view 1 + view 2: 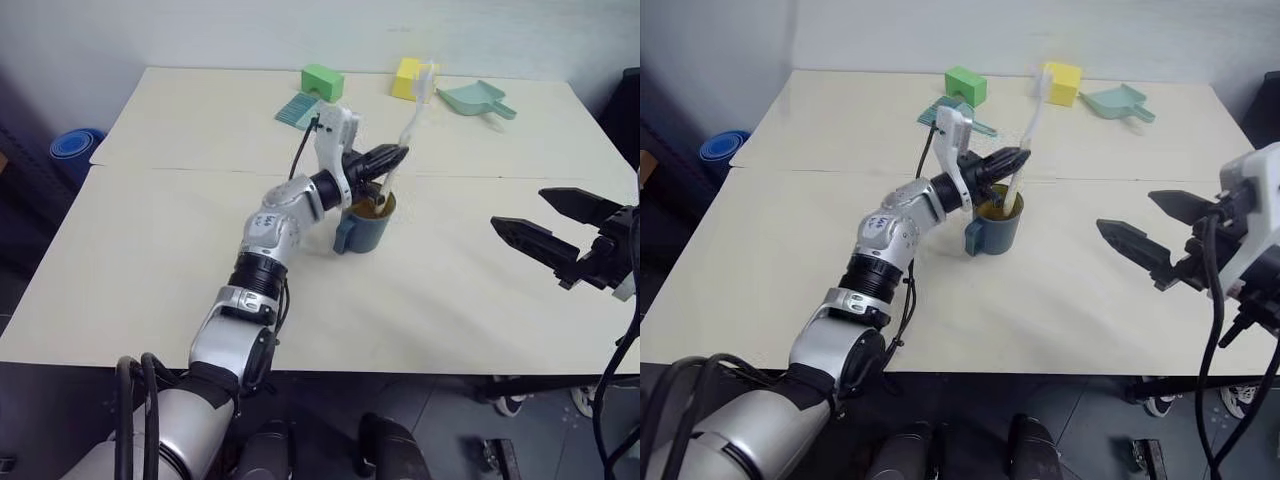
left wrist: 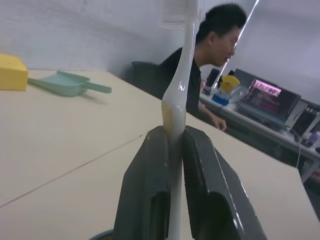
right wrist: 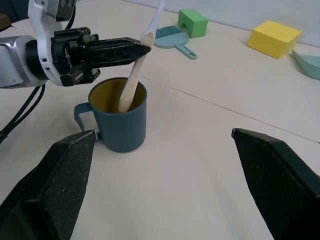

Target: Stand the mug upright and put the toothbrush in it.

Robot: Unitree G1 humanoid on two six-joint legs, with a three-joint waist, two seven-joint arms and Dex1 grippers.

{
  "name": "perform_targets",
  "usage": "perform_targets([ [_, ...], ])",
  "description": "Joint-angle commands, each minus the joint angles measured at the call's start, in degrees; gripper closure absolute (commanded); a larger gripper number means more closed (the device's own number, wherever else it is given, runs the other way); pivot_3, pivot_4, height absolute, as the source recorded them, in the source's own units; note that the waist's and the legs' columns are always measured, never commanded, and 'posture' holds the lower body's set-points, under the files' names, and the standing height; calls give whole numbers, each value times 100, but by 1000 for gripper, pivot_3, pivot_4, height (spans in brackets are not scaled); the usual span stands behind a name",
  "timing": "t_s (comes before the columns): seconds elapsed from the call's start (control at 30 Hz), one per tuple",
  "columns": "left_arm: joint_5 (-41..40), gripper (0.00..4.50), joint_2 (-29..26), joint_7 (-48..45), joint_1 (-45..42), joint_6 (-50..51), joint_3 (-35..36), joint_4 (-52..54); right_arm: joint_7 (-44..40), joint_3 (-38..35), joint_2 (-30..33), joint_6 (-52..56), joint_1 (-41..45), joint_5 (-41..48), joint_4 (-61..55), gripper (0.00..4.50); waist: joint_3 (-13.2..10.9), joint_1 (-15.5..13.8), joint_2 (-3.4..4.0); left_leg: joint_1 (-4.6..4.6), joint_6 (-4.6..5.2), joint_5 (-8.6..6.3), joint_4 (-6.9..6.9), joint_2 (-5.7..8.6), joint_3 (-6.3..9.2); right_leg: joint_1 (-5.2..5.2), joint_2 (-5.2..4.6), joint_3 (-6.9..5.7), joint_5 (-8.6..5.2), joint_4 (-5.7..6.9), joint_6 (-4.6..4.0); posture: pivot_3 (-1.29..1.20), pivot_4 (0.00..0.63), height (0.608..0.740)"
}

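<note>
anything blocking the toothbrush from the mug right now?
Nothing visible. The mug stands upright on the table with its mouth clear, and the lower end of the toothbrush is already inside it. The left gripper is shut on the toothbrush's handle above the rim; the right gripper is open, off to the side.

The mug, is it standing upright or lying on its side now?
Upright. The mug stands on the table with its yellow inside facing up, and the toothbrush dips into it, gripped by the left gripper.
</note>
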State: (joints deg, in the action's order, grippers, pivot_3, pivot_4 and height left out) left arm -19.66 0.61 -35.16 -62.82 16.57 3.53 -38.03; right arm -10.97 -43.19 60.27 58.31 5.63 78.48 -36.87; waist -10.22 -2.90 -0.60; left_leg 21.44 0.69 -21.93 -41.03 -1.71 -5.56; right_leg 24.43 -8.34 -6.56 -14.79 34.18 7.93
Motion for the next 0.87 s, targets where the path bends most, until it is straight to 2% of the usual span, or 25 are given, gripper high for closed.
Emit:
perform_targets([
  [0.03, -17, 3676, -112, -124, 101, 122, -43, 430, 25, -98, 72, -185, 22, 1, -62, 0, 0, 2, 0, 0, 0, 0, 0, 0, 0, 0, 0, 0, 0, 0, 0, 0, 150, 740],
  [0.2, -214, 2324, -424, -251, 479, 640, -22, 1363, -145, 117, 101, -285, 89, -287, 130, 0, 0, 8, 1, 0, 0, 0, 0, 0, 1, 0, 0, 0, 0, 1, 0, 0, 150, 740],
  [0.33, -510, 1192, -909, -343, 617, 1317, 124, 2296, -477, 300, 125, -344, 120, -528, 273, 0, 1, 13, 1, 0, 0, 0, -1, -1, 3, 0, 0, 1, 0, 2, 0, 0, 150, 740],
  [0.4, -910, 494, -1875, -872, 615, 1962, 380, 3044, -1061, 442, 267, -354, 145, -672, 525, 0, 1, 25, 2, 0, 0, 0, -1, -1, 3, -1, 0, 1, 0, 4, 0, 0, 150, 740],
  [0.47, -1206, 58, -2534, -1251, 640, 2368, 491, 3449, -1528, 505, 363, -355, 152, -753, 686, 0, 1, 88, 4, 1, 0, 0, 0, -4, 4, 5, 1, 1, 0, 8, 0, 0, 150, 740],
  [0.53, -1460, 58, -3577, -2268, 880, 2702, 468, 3751, -2283, 519, 552, -357, 75, -809, 802, 0, 1, 152, 5, -11, -1, 0, 4, -5, 6, 3, 1, 0, 0, 24, 0, 0, 150, 740],
  [0.6, -1610, 58, -4263, -2909, 1075, 2844, 402, 3962, -2866, 526, 677, -366, 13, -931, 906, 0, 4, 184, 15, -21, -5, -2, 12, -6, 5, 4, 2, 1, 0, 34, 0, 0, 150, 740],
  [0.63, -1545, 58, -4843, -3415, 1315, 2756, 362, 4004, -3218, 599, 807, -437, 9, -1109, 1056, 0, 3, 174, 15, -29, -6, -2, 14, -7, 6, 1, 2, 0, 0, 36, 0, 0, 150, 740],
  [0.7, -1442, 58, -5669, -4147, 1685, 2520, 399, 3988, -3715, 762, 994, -567, 93, -1409, 1362, 0, 0, 173, 19, -23, -7, -3, 9, -7, 1, 1, 2, 4, -1, 30, 0, 0, 150, 740],
  [0.77, -1382, 58, -6159, -4507, 1901, 2283, 494, 3883, -4042, 937, 1109, -692, 240, -1648, 1664, 0, -2, 159, 16, -21, -7, -3, 3, -7, -1, 0, 2, 5, -1, 28, -1, 0, 150, 740],
  [0.87, -1245, 58, -6527, -4644, 2016, 1992, 546, 3666, -4364, 1194, 1159, -853, 468, -1957, 1987, 0, -2, 109, 15, -17, -7, -3, -5, -6, 7, -14, 2, 4, -2, 6, -2, 0, 150, 740],
])
